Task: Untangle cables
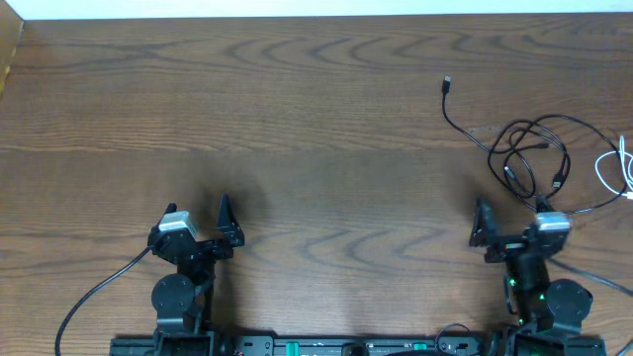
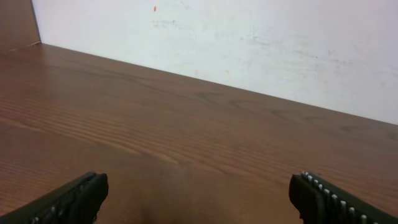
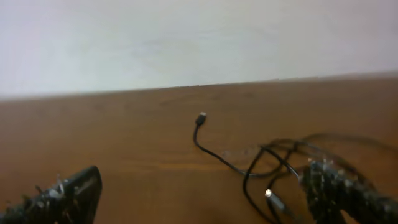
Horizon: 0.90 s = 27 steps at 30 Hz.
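1. The black cable lies in overlapping loops at the right of the surface, just ahead of the right end effector; the white cable sits beside it at the edge
2. The left end effector and the right one both stand wide apart and empty, the left still, the right moving
3. No readable writing or brand

Bare wood left and centre; clutter at far right.
The brown wood-grain table gives free passage except near its right edge, where the looped thin black cable and short white cable lie.
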Each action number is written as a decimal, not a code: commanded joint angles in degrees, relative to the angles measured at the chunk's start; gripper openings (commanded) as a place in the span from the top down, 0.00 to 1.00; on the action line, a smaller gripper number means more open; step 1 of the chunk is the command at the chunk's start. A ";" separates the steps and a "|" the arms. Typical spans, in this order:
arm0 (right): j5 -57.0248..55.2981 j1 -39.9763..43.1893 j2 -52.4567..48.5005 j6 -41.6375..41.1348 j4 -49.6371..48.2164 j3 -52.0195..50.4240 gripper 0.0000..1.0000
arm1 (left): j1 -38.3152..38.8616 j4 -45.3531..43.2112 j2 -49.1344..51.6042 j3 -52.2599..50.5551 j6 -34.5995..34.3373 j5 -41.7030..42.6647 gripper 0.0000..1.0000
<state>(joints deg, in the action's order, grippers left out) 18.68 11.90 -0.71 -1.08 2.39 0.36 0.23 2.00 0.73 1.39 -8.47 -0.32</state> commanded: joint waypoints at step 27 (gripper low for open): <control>-8.24 -0.26 0.42 -0.04 0.96 -0.04 0.01 | 0.24 2.21 -0.02 -1.14 1.14 -0.72 0.02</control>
<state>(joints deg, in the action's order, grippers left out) 16.51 11.90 -0.71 11.84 2.68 0.38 0.23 1.98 0.73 1.39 -8.47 -0.32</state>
